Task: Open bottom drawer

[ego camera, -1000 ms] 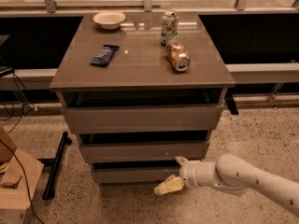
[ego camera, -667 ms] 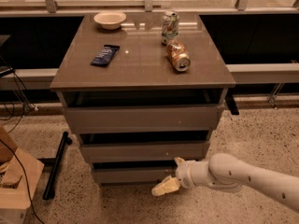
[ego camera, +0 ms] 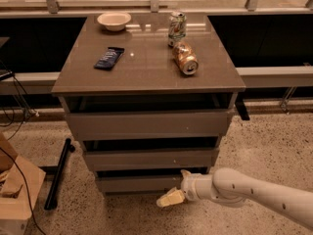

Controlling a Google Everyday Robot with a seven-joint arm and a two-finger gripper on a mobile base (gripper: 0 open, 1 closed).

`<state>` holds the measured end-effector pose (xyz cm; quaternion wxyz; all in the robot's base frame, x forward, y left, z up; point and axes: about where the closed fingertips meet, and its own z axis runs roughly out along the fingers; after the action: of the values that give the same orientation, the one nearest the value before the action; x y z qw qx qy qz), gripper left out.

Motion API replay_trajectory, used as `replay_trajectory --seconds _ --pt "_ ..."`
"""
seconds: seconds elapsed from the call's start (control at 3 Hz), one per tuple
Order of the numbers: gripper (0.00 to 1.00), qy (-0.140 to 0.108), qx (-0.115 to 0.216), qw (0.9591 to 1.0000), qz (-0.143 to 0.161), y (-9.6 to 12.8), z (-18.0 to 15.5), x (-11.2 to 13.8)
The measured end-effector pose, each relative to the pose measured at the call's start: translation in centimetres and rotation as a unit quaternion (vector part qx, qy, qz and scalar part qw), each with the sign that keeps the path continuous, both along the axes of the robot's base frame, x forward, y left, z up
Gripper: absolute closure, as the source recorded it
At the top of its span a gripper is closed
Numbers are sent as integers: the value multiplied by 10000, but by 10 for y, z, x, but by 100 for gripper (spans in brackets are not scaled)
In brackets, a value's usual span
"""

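The bottom drawer (ego camera: pixel 139 183) is the lowest and narrowest of three grey-brown flat fronts in the cabinet, with a dark gap above its front. My gripper (ego camera: pixel 177 186) is at the drawer's right end, low near the floor, on a white arm coming in from the lower right. One pale finger (ego camera: pixel 169 199) points down-left in front of the drawer's lower edge. The other fingertip (ego camera: pixel 185 173) sits at the drawer's top edge by the gap. The fingers stand apart, and nothing is held between them.
The middle drawer (ego camera: pixel 149 159) and the top drawer (ego camera: pixel 146 124) are above. On the cabinet top (ego camera: pixel 146 70) are a white bowl (ego camera: pixel 114 20), a blue packet (ego camera: pixel 108 58), an upright can (ego camera: pixel 177 28) and a lying can (ego camera: pixel 186 58). A black pole (ego camera: pixel 57 174) and a cardboard box (ego camera: pixel 17 199) are at left on the floor.
My gripper has shifted a little to the left along the bottom drawer's front. The drawers look the same.
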<state>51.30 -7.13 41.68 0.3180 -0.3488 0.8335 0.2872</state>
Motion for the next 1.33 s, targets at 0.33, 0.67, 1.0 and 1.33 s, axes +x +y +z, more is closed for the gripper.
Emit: replay_trajectory --seconds 0.33,0.67,1.0,1.33 --pt "0 -27 332 9992 -236 1 -31 12" --pt "0 -99 686 9964 -478 1 -52 25" --pt "0 -133 923 9934 -661 4 -75 40" --pt "0 -63 1029 9916 -779 8 -98 52"
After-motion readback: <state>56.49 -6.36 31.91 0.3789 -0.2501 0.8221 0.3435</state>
